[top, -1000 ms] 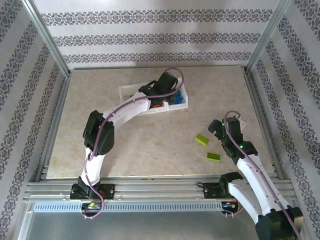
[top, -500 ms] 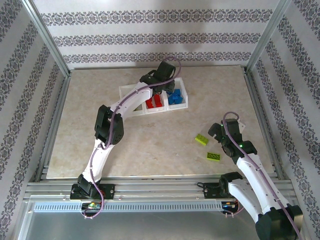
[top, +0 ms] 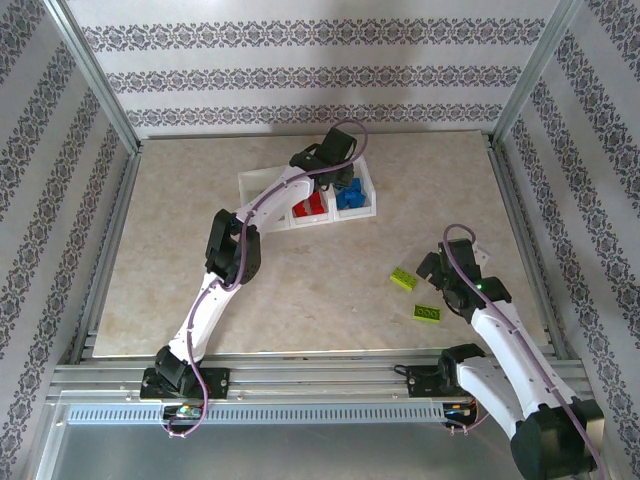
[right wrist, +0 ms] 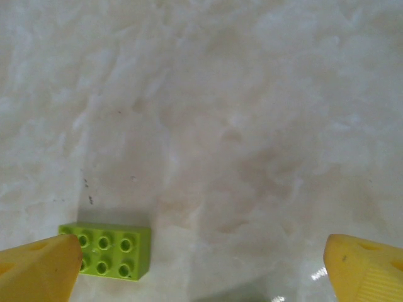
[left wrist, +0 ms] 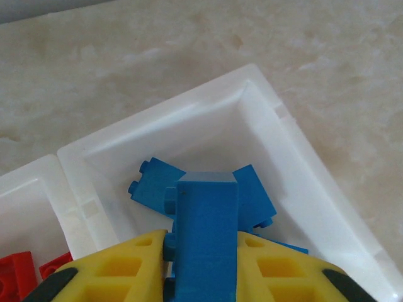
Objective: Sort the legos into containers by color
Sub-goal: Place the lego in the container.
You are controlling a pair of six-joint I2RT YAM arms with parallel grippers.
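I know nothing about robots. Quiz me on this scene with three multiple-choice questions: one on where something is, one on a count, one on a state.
1. Where is the left gripper?
A. Above the bin holding blue bricks
B. Folded back at its own base
C. Against the back wall

2. How many green bricks lie loose on the table?
A. One
B. Two
C. Five

3. What state is the right gripper in?
A. Shut on a red brick
B. Open, holding nothing
C. Shut on a green brick

Answers:
1 A: the left wrist view looks down into that bin past the blue brick it grips.
2 B: the top view shows exactly two on the table.
3 B: its fingers stand wide apart over the table, gripping nothing.
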